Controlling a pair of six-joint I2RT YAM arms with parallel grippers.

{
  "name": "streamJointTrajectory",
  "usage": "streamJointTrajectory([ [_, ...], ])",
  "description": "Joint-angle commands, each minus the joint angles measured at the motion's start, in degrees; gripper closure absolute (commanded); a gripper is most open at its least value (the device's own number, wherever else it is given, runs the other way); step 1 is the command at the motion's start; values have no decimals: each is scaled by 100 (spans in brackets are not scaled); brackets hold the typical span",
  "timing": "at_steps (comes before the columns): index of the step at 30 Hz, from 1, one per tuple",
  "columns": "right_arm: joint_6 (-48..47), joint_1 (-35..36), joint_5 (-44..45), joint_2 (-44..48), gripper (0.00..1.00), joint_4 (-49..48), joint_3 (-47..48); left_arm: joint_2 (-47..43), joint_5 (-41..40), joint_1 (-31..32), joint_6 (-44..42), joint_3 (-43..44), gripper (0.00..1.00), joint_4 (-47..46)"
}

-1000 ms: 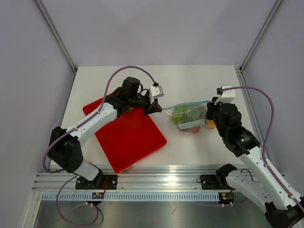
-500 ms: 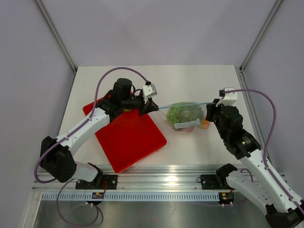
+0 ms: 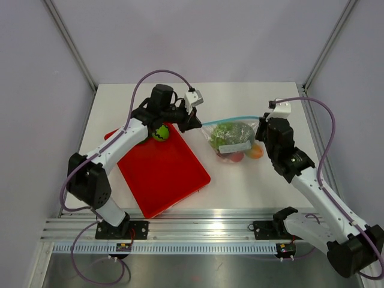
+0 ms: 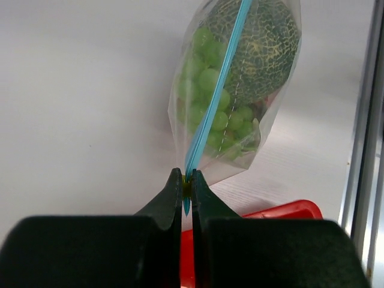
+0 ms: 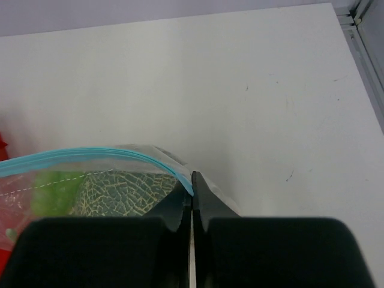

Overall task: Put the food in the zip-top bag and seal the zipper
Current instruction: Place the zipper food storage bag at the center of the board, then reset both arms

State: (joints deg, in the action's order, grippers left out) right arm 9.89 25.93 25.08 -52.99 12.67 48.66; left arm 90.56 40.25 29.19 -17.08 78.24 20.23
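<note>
Bag (image 3: 233,137) shifted, left tool (image 4: 186,182), right tool (image 5: 191,183) pinching zipper (image 3: 231,119)

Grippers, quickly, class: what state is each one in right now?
Left gripper: closed, pinching one end of the bag's zipper.
Right gripper: closed, pinching the zipper's other end.

Bright, even light from above washes the white tabletop (image 3: 240,180), with no hard glare. Beneath the bag (image 3: 233,137) the shadow is faint and soft-edged; in the left wrist view it spreads grey to the bag's left. Both wrist views keep the bag sharp, while the left tool (image 4: 186,175) and right tool (image 5: 191,179), nearer than the bag, blur darkly.
</note>
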Motion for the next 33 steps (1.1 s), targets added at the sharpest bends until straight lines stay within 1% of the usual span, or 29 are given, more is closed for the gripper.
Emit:
streamJointTrajectory([
  [1,-321,-518,297,-439,100,-853,810,303,-290,-80,-164,893,100,7],
  [3,-382,-773,15,-668,100,-976,1118,523,-272,-89,-155,1403,100,34],
  [5,-488,-826,-64,-773,100,-1152,1302,655,-385,-89,-155,1824,100,8],
  [8,-594,-844,-21,-792,100,-1117,1400,673,-422,-89,-173,2028,100,-1],
  [10,-541,-844,-38,-696,100,-1091,1234,524,-308,-89,-138,1889,99,-45],
  [11,-480,-844,-30,-530,96,-1073,929,454,-37,-89,-111,1749,91,-98],
  [12,-401,-844,-30,-415,80,-1056,734,262,113,-89,-76,1591,47,-142],
  [13,-209,-844,-38,-283,62,-1012,532,164,245,-80,28,1154,37,-212],
  [14,-85,-844,-56,14,47,-916,121,41,360,-80,99,932,29,-282],
  [15,125,-844,-99,182,25,-854,-74,-64,335,-80,169,669,5,-370],
  [16,240,-844,-126,349,19,-680,-250,-291,300,-80,231,292,4,-475],
  [17,337,-844,-126,673,16,-565,-478,-398,238,-80,232,141,4,-450],
  [18,408,-844,-126,833,8,-407,-542,-495,168,-80,232,52,4,-424],
  [19,513,-844,-118,1130,7,-127,-577,-687,107,-80,266,-44,3,-345],
  [22,497,-844,58,1545,5,383,-499,-943,-183,-80,511,-46,3,-204],
  [23,479,-836,128,1738,1,499,-359,-1109,-341,-80,617,-45,3,-212],
  [24,479,-844,294,1801,0,630,-262,-1189,-403,-80,731,-45,3,-238],
  [27,601,-844,584,1723,1,1377,282,-1532,-728,-71,1206,-211,3,-379],
  [28,706,-844,690,1531,1,1892,449,-1637,-816,-71,1433,-282,3,-458],
  [29,812,-844,865,1433,0,2158,738,-1821,-1052,-63,1540,-387,3,-511],
  [30,1100,-836,963,1336,1,2405,863,-1936,-1202,-54,1654,-588,3,-572],
  [31,1303,-844,1051,1231,1,2955,968,-2033,-1360,-45,1925,-738,3,-729],
  [32,1531,-836,1260,1012,0,3231,1187,-2121,-1701,-45,2067,-870,3,-809],
  [33,1977,-844,1289,880,0,3521,1302,-2296,-1922,-45,2225,-1150,3,-897],
])
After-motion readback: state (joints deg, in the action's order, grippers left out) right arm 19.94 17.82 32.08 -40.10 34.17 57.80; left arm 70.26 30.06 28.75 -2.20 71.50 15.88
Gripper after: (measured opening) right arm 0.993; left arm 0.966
